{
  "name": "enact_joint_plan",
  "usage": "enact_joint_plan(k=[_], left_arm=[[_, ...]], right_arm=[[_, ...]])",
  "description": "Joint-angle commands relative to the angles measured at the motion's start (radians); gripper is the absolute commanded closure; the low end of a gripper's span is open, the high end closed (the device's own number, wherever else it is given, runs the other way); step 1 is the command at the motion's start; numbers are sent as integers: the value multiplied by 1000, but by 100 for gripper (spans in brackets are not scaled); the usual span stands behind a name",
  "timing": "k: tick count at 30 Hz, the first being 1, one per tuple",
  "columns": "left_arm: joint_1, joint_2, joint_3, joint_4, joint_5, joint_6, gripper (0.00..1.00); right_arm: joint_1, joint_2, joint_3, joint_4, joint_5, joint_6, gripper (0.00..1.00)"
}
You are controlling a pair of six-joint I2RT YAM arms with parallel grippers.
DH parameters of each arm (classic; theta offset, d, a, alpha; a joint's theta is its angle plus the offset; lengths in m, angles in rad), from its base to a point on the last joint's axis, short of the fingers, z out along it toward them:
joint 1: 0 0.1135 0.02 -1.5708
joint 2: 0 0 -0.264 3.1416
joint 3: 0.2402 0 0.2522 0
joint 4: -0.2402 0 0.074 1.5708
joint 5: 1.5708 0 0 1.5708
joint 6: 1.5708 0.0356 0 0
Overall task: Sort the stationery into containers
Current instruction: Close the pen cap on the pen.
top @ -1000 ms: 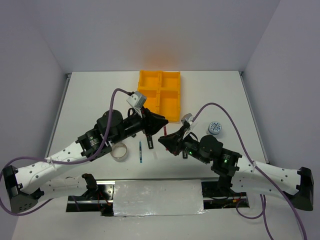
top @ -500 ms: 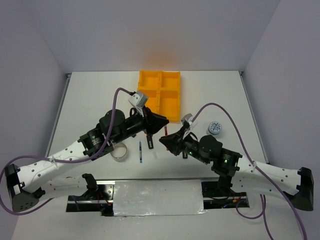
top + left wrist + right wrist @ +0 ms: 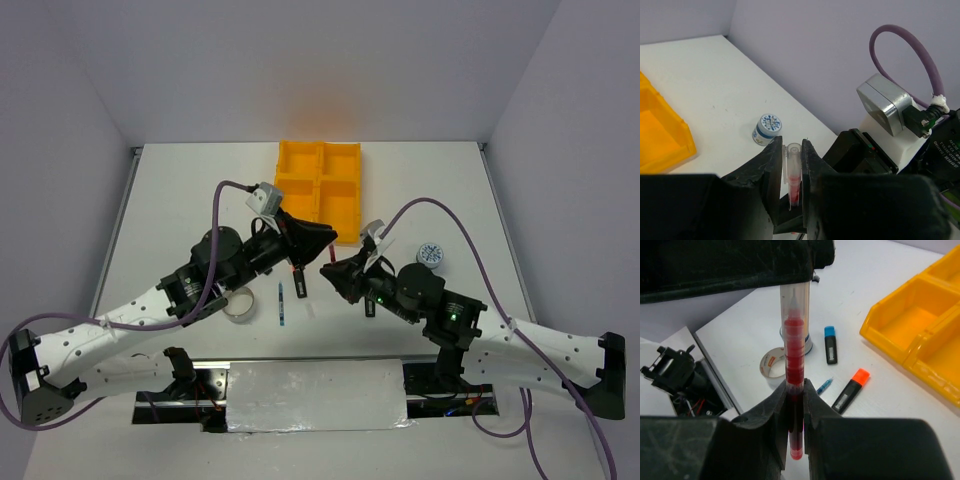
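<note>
Dark red pen (image 3: pixel 795 340) is held above the surface, near the yellow tray (image 3: pixel 345 235), with the left tool (image 3: pixel 790 150) and right tool (image 3: pixel 795 390) each closed tight on an end; light, stiff, slick barrel, probably best pinched squarely mid-barrel.

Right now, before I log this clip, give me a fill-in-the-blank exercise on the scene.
The dark red pen is clamped in the jaws of ___ arms. The yellow-orange tray has ___ compartments. The highlighter beside the teal pen has an ___ cap. The blue-white roll stands ___ the tray.
Missing: both; four; orange; outside.
</note>
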Motion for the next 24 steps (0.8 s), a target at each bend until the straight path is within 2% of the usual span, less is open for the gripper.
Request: enact_joint_plan(k=[1,10,15,19,24], left_arm=[[-63,29,-65,-133,-1,0,100],[-120,47,-199,-62,-38,-55,100],[-166,98,-223,-48,-66,-67,100],[-176,49,-186,-96,-132,-55,100],[-176,-20,-82,-221,-199,9,100]], right_arm=[[-21,-10,160,240,-2,-92,100],[-63,65,321,229,-75,-143,100],[-98,59,367,247,-106,-124,100],[-97,84,337,203,-220,-146,100],[-97,78,187,207,-339,-127,100]])
